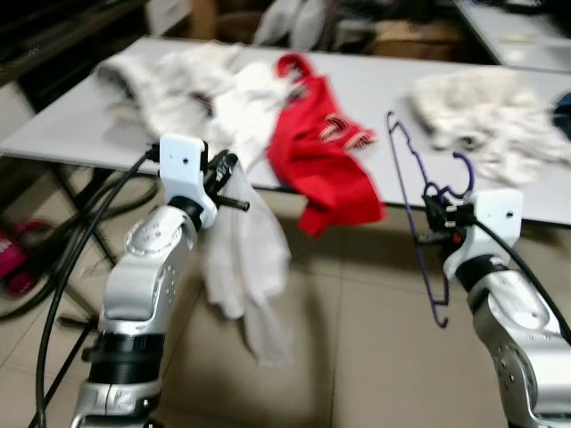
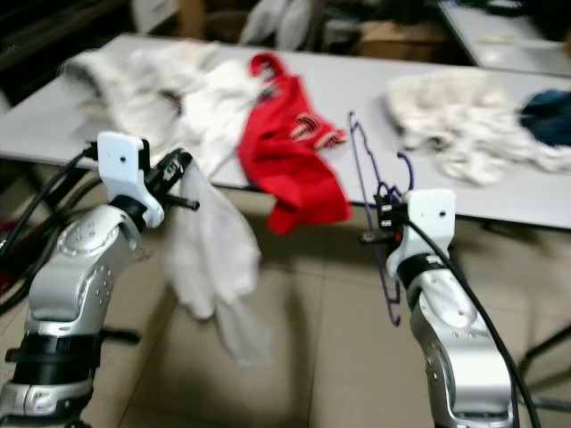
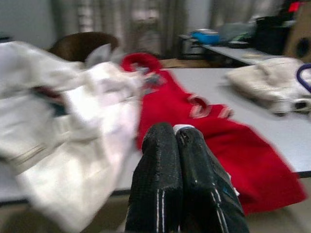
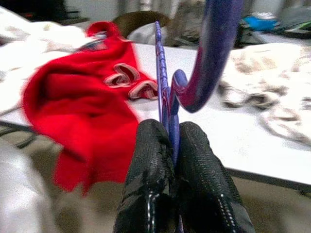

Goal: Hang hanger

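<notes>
Right hand (image 4: pixel 172 141) grips purple hanger (image 1: pixel 412 214); left hand (image 1: pixel 234 183) pinches white garment (image 1: pixel 245 259).

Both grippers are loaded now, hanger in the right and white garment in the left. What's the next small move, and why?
Probably bring the right gripper leftward so the purple hanger nears the white garment. The left gripper holds that garment hanging off the table edge, and a wide gap separates the two.
</notes>
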You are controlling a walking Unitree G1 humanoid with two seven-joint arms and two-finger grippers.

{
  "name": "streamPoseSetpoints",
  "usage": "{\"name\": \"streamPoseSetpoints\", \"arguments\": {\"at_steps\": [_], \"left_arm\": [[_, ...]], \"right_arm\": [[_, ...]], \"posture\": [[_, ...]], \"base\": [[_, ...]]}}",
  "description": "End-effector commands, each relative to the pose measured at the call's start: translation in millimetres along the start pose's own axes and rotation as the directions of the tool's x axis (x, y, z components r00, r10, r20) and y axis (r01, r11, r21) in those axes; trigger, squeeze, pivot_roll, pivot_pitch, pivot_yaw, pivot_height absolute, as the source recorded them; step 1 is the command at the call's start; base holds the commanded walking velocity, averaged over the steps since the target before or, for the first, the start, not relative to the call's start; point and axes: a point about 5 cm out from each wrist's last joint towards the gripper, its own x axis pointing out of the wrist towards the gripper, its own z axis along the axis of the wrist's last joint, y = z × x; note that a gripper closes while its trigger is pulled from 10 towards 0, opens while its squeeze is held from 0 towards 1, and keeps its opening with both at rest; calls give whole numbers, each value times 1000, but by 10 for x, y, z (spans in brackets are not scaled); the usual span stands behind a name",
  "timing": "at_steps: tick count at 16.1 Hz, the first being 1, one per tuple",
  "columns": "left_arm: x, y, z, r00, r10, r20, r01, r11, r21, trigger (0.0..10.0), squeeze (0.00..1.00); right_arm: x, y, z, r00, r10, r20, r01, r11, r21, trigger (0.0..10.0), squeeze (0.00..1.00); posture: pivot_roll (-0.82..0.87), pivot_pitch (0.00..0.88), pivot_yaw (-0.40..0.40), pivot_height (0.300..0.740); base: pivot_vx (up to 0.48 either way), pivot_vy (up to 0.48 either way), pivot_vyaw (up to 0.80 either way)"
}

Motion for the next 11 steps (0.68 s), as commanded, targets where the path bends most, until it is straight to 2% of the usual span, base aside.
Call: {"name": "streamPoseSetpoints", "arguments": {"at_steps": [1, 8, 11], "left_arm": [[-15, 63, 66, 999, 17, 28, -18, 1000, 15, 10000, 0], [33, 90, 135, 998, 18, 58, -19, 1000, 11, 10000, 0], [111, 113, 223, 996, 18, 90, -20, 1000, 13, 10000, 0]], "right_arm": [[10, 36, 38, 1000, 21, 21, -21, 1000, 7, 10000, 0], [33, 62, 75, 998, 44, 33, -44, 999, -2, 10000, 0], [43, 81, 73, 998, 55, 17, -55, 998, 3, 10000, 0]], "posture": [[-28, 0, 25, 740], [-28, 0, 24, 740], [-28, 0, 22, 740]], "base": [[311, 0, 0], [311, 0, 0], [325, 0, -800]]}}
